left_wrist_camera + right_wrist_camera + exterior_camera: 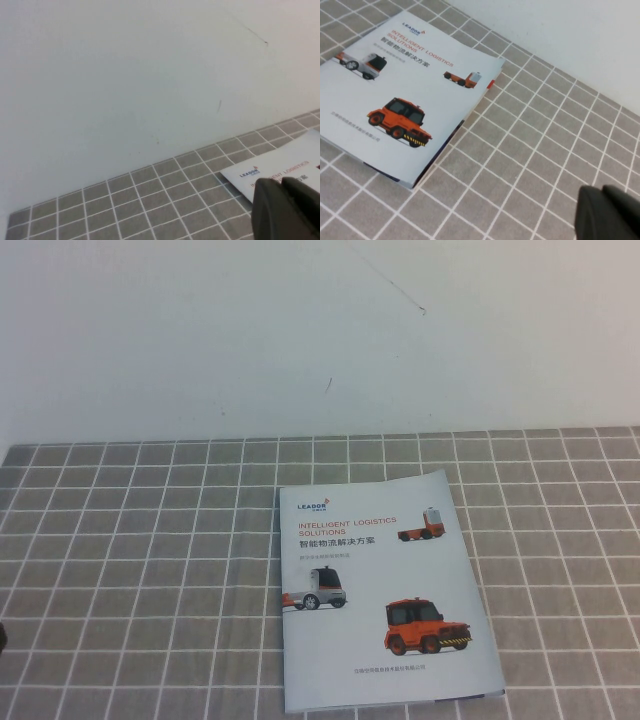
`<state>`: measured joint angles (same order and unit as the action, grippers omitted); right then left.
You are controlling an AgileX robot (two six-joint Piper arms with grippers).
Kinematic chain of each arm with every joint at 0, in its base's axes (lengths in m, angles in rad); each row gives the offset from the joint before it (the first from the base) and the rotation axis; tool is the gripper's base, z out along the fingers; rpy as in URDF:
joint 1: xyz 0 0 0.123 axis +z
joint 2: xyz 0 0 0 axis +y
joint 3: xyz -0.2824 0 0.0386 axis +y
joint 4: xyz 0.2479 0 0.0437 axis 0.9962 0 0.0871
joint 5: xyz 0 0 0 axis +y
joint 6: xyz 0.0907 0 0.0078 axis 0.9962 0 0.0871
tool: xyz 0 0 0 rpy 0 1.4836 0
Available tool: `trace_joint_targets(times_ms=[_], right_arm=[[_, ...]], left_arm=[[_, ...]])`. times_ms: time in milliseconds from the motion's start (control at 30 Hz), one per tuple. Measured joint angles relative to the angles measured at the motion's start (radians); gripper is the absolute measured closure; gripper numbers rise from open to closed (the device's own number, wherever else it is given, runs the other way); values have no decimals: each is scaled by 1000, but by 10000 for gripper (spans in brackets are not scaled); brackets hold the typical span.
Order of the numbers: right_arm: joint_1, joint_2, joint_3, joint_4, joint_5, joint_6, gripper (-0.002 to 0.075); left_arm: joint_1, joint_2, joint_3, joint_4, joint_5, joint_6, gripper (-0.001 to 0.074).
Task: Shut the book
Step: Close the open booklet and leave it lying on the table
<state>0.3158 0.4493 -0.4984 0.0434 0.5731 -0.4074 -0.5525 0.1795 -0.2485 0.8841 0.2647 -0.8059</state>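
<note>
High view: the book (385, 600) lies flat on the checked counter (120, 540), front cover up, a little right of centre. Its long axis runs from the robot toward the white wall (300, 330), tilted slightly. Only a sliver of the left pincer shows here, so this view says little about the reach. Sitting to the right, the book looks closer to the right arm's side.

Left wrist view: the left pincer (284, 205) is a dark shape low in the frame, holding nothing, and I cannot tell whether it is open or closed. Just past it only the book's (280, 170) logo corner peeks out, with counter and wall beyond.

Right wrist view: here's the detail the others lack. Most of the cover is visible, and so is the book's (405, 95) free page edge, stacked neatly under the cover. To my eye it reads as already shut. The right pincer (607, 212) hangs well apart from it over bare counter, empty, and again I cannot tell whether it is open or closed.
</note>
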Motion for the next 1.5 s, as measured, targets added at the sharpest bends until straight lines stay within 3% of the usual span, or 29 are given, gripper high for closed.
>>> trace_joint_targets(times_ms=[300, 1300, 1400, 1500], right_arm=[[0, -192, 122, 23, 0, 73, 729], [0, -199, 187, 65, 45, 102, 729], [0, -199, 187, 66, 45, 102, 729], [0, -199, 187, 66, 45, 102, 729]], left_arm=[[0, -5, 58, 28, -117, -12, 738], [0, -5, 60, 26, -114, -74, 738], [2, -12, 60, -43, -81, -88, 738], [35, -22, 60, -176, -30, 15, 738]])
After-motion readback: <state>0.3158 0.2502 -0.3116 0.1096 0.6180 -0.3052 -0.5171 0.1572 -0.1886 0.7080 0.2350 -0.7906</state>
